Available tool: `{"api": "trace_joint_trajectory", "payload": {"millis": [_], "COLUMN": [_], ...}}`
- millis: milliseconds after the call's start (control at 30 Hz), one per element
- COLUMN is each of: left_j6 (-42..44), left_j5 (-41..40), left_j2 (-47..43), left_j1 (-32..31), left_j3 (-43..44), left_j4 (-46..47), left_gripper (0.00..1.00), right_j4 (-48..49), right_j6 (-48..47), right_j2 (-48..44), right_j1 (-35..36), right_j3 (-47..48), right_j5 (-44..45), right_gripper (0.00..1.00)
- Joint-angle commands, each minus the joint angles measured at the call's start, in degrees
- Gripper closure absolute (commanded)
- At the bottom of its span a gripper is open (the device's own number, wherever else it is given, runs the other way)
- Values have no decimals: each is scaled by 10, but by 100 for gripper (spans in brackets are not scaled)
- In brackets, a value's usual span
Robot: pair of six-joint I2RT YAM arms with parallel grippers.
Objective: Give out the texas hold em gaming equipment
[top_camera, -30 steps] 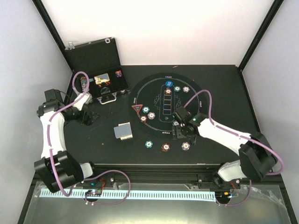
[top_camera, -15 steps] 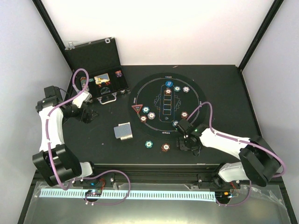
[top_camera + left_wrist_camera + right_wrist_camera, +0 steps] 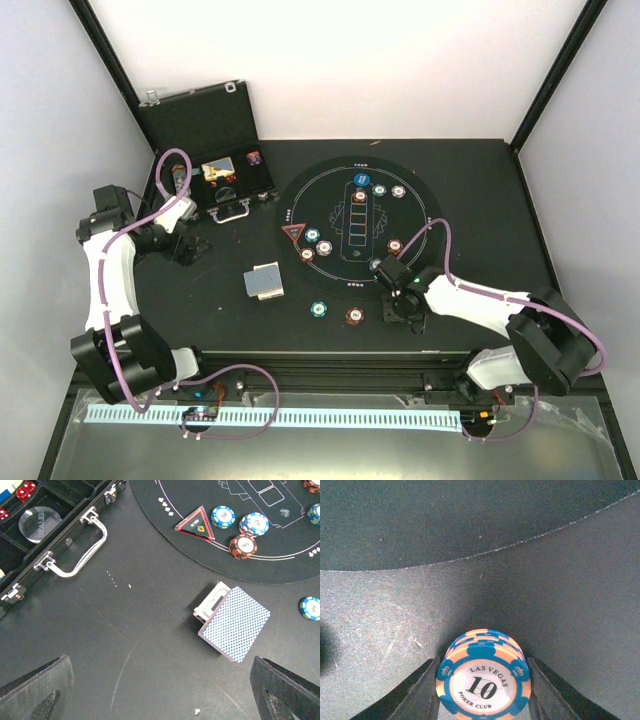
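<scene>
In the top view, the left hand [image 3: 190, 250] is seen high over the table [image 3: 480, 200], near the open black case [image 3: 200, 120] at the far left, with its jaws spread wide and nothing between them. The right hand [image 3: 400, 310] is lowered at the near rim of the round black mat [image 3: 420, 215]. A deck of cards [image 3: 265, 282] lies on the table between the two hands. A red triangle marker [image 3: 294, 233] sits at the mat's left edge with three chips just beside it, and three more chips are set at the mat's far side. A teal chip [image 3: 319, 309] and a brown chip [image 3: 354, 316] rest on the table just off the mat's near rim, left of the right hand.

In the left wrist view, both fingers [image 3: 35, 690] are seen far apart at the lower corners, above bare table. The deck, blue-patterned back up, lies tilted over a pale box. The case's silver handle [image 3: 82, 547] is seen at the upper left.

In the right wrist view, a blue and orange chip stack [image 3: 482, 680] marked 10 stands on the table just outside the mat's edge. It is gripped by the right hand, a finger [image 3: 417, 695] pressed against each side.
</scene>
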Motion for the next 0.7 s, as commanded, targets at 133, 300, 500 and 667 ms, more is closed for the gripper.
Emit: {"api": "trace_joint_trajectory", "payload": {"millis": [133, 300, 500, 667], "left_j6": [26, 32, 33, 33], "left_j5": [17, 18, 20, 23], "left_j2": [-20, -23, -20, -21], "left_j1": [1, 1, 1, 1], "left_j3": [4, 4, 5, 6], "left_j4": [-10, -14, -17, -18], "left_gripper": [1, 1, 1, 1], "right_j4": [-17, -24, -32, -38], "right_j6": [-3, -3, -3, -3], "right_j2": [1, 2, -2, -2], "right_j1": [4, 5, 9, 11], "right_j3": [12, 15, 24, 31], "right_j5": [12, 16, 22, 22], "right_gripper": [51, 49, 55, 67]}}
